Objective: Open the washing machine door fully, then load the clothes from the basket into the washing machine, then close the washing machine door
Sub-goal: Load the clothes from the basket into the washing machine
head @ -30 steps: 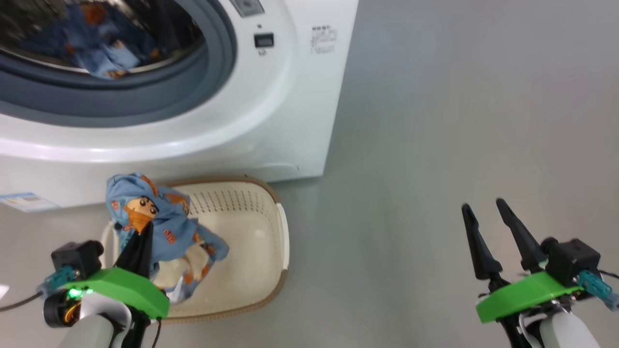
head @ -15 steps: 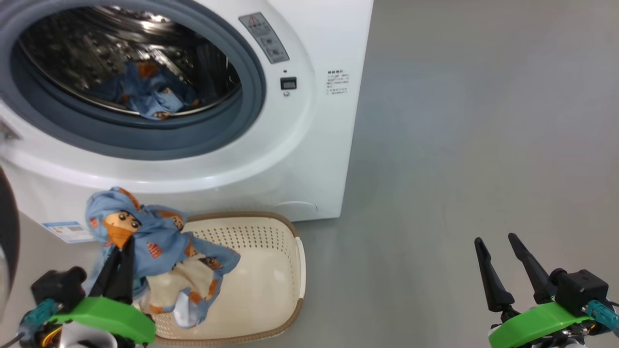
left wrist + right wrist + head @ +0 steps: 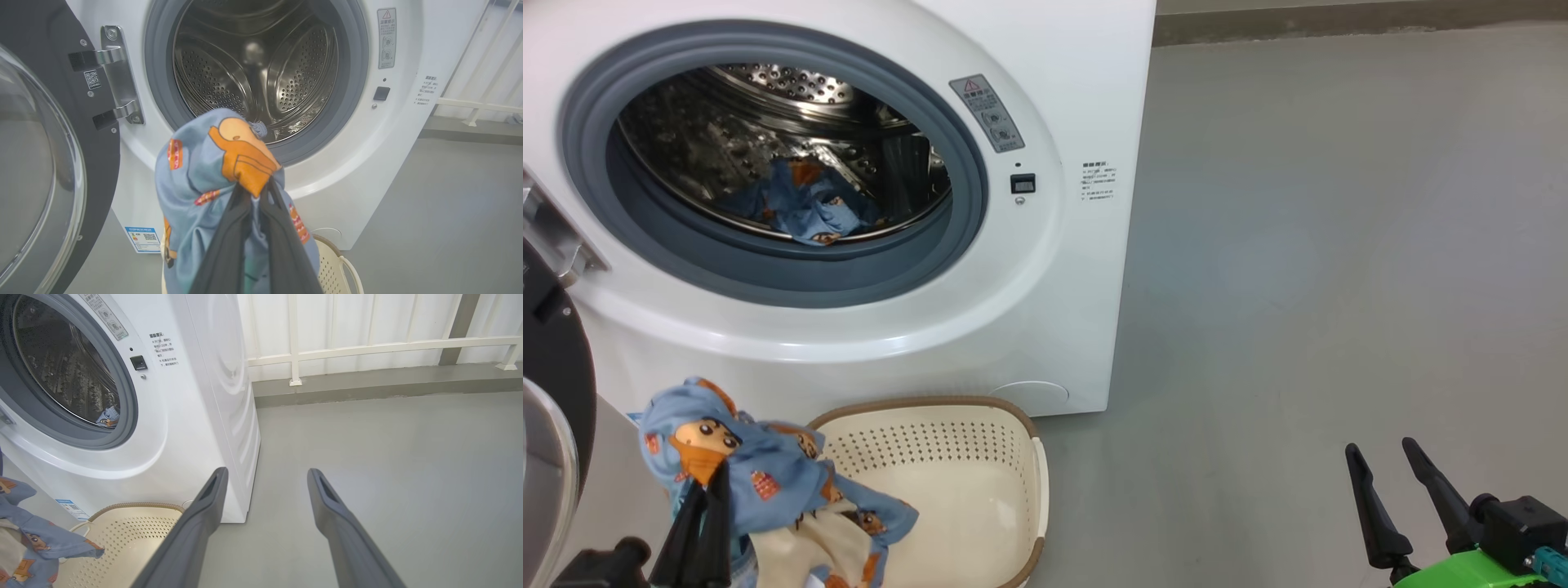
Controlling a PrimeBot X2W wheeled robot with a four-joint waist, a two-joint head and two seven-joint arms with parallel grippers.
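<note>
**A:** What are the left fingers (image 3: 239, 228) doing?

**B:** They are pinched tight on one of the clothes (image 3: 204, 171), a light blue piece with orange-brown figures. It bunches over their tips and hangs down around them.

**A:** Where is that piece?

**B:** It is in front of the washing machine (image 3: 1054, 310), below its round opening. Its lower folds droop over the left end of the basket (image 3: 1013, 425). The basket stands on the floor (image 3: 1339, 286), just beside the machine's front.

**A:** Is anything inside the machine?

**B:** Another blue piece (image 3: 809, 208) lies at the bottom of the steel drum (image 3: 302, 69).

**A:** And the door (image 3: 102, 163)?

**B:** It is swung open to the left on its hinge, with the glass bowl facing out.

**A:** What about the right fingers (image 3: 204, 514)?

**B:** They are spread wide and hold nothing. They are over bare floor, well apart from the basket.
</note>
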